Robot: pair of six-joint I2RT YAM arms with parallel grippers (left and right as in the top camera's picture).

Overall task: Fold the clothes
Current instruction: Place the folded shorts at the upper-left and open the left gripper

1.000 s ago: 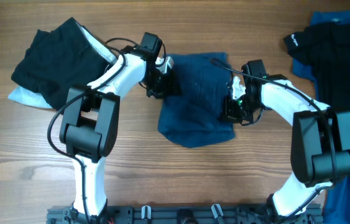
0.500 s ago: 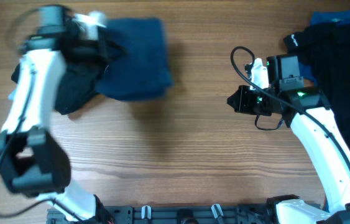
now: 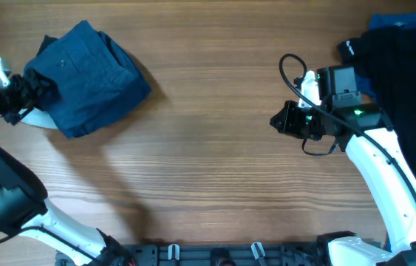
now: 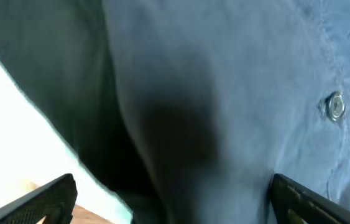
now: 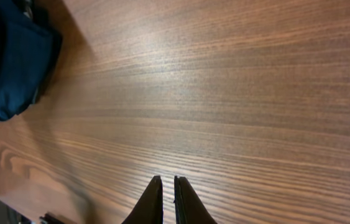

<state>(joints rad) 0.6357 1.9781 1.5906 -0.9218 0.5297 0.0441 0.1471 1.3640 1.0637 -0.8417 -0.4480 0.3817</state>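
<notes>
Left gripper [image 3: 26, 87] open at the folded shorts, right gripper [image 3: 281, 120] closed over bare wood.

In the left wrist view we see our two fingers [image 4: 50, 196] spread far apart, gripping nothing, with the one pair of dark blue shorts [image 4: 224, 93] lying just ahead of them and its single button [image 4: 334, 106] showing. From overhead, the shorts [image 3: 89, 77] sit folded near the table's far left corner, on top of one black bundle whose pale lining [image 3: 34, 116] peeks out at their left edge. To the right of the shorts the table [image 3: 215, 170] is a broad run of wood. Well to the right of the shorts, the right gripper [image 5: 167, 199] has its jaws pressed together on nothing. Farther right still, one black top [image 3: 400, 66] lies over blue cloth [image 3: 400, 18] at the table's right edge.
</notes>
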